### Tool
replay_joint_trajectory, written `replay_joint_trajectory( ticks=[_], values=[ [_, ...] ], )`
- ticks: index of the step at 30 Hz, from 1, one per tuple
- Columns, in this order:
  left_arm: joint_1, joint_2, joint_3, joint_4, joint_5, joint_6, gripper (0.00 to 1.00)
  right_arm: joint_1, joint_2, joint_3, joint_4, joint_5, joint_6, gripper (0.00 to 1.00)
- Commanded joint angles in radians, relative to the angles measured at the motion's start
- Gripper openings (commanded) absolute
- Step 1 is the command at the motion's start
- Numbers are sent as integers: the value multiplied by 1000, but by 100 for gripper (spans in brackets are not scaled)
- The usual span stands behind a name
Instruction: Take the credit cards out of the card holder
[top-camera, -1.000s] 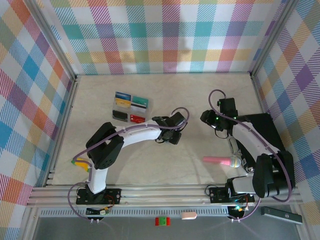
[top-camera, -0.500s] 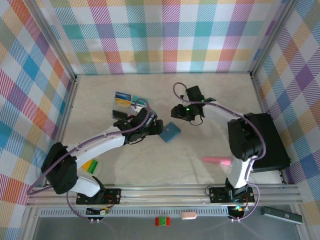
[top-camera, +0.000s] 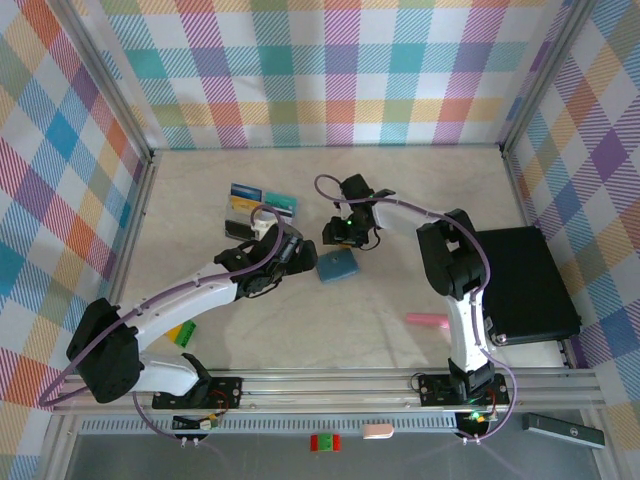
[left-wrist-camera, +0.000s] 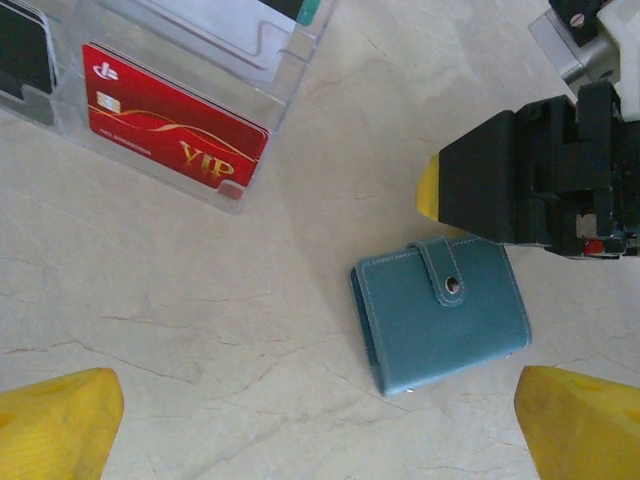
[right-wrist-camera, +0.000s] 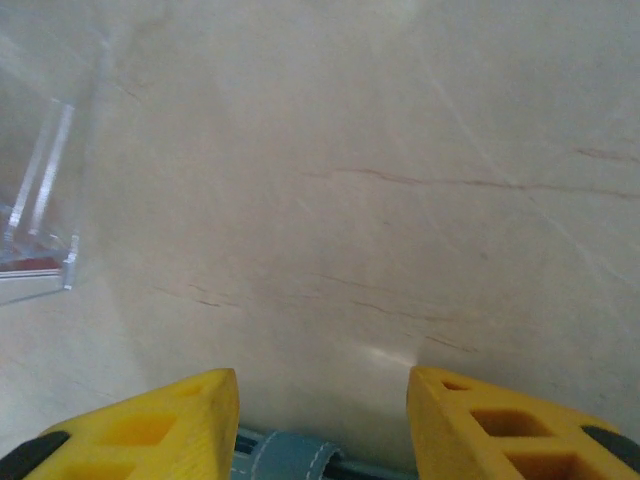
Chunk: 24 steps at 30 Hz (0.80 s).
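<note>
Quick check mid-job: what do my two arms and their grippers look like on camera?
The left arm and right arm have white links and black joint housings, with a mauve cable looping along each. The left gripper and right gripper have black bodies and blocky yellow fingers; the right's show square recesses.

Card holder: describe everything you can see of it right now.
The small teal-blue leather-like card holder lies flat and closed on the pale marble-look table, apart from the red plastic card in its clear plastic pocket. Light stitching runs along its edges, and a short tab with a metal snap folds over its face from one edge. The right gripper stands at that tab edge with its yellow fingers apart; whether it touches the holder cannot be told.
</note>
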<state>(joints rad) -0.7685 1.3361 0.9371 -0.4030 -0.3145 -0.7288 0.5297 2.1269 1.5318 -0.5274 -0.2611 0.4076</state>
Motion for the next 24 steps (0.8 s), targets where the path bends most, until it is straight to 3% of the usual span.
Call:
replay_joint_trajectory(
  ticks=[1, 15, 24],
  values=[
    [8, 23, -26, 46, 69, -44, 100, -7, -74, -65, -97, 25, -26, 48],
    [8, 137, -113, 282, 384, -244, 85, -7, -295, -387, 29, -271, 164, 47],
    [20, 216, -142, 348, 461, -300, 67, -5, -295, -449, 62, -275, 176, 35]
  ],
)
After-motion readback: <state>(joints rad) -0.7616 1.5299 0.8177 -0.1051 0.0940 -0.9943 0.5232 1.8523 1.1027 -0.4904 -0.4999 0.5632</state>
